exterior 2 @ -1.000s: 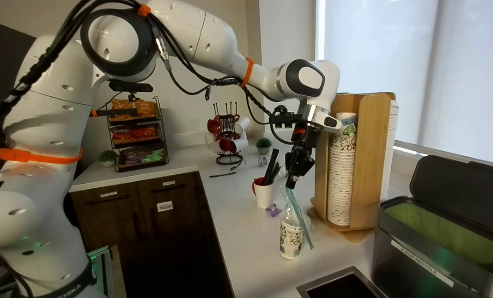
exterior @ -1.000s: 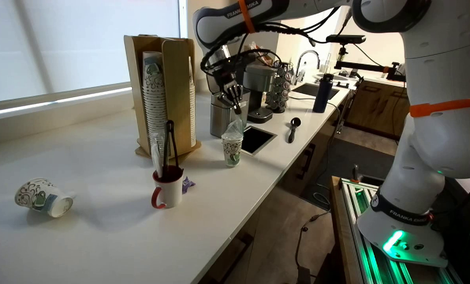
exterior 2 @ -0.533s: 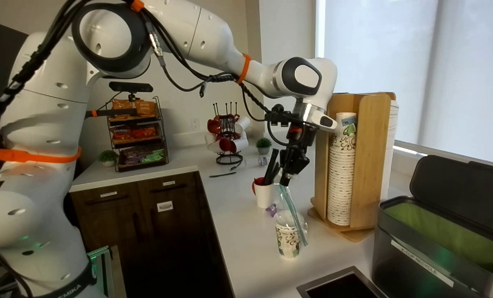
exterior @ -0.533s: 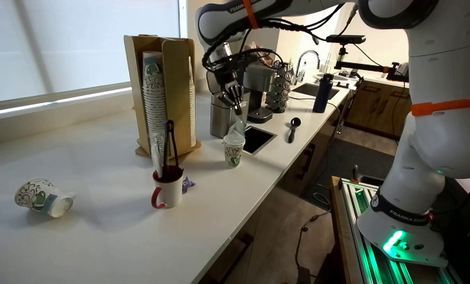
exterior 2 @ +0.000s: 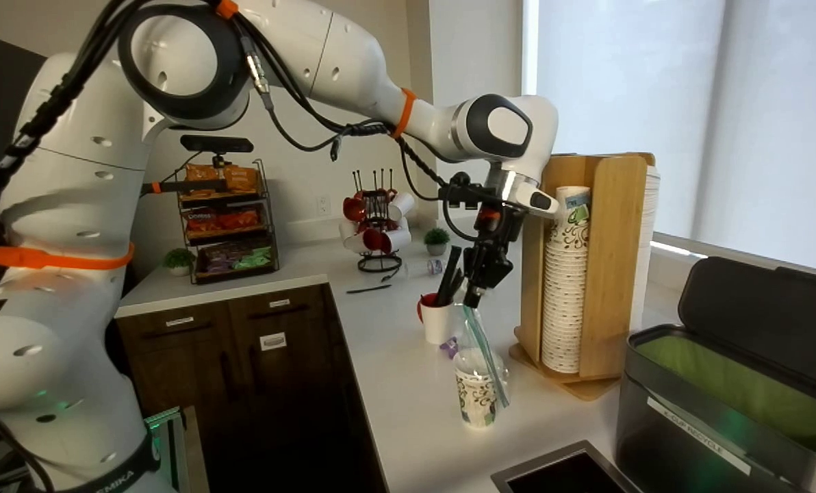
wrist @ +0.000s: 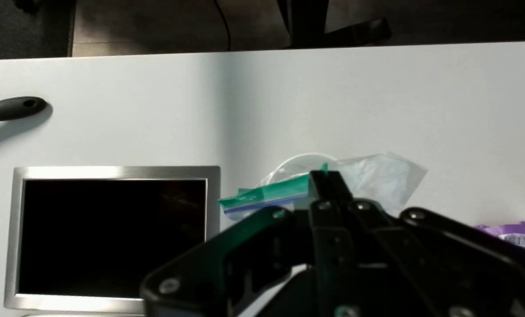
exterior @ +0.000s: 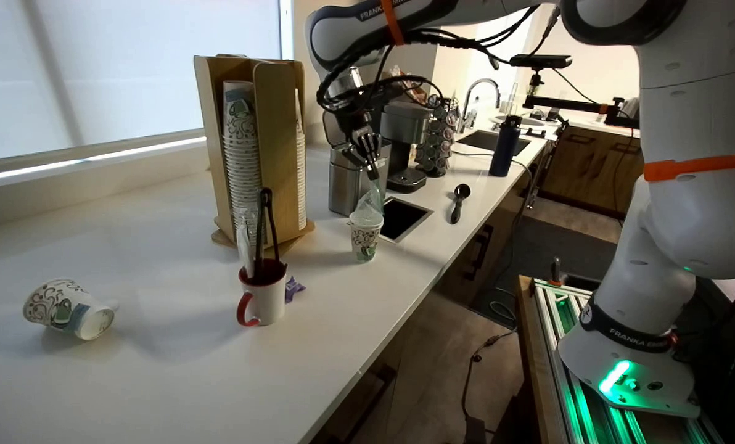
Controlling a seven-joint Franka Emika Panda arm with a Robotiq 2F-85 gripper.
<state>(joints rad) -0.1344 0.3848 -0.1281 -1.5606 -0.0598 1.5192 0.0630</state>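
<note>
The end effector is clamping a clear zip-top plastic bag, pinching it near one end of its green zip strip. The bag is hanging beneath the end effector, the strip slanting down past the rim of a patterned paper cup, which is standing upright on the tabletop below the end effector. I cannot tell whether part of the bag is sitting inside the cup. In the wrist view, a metal-framed recess is lying to the left of the end effector, while a purple wrapper is showing low on its right. In an exterior view, a white mug with a red interior is standing low on the end effector's left, and a bamboo cup dispenser is rising on its right.
</note>
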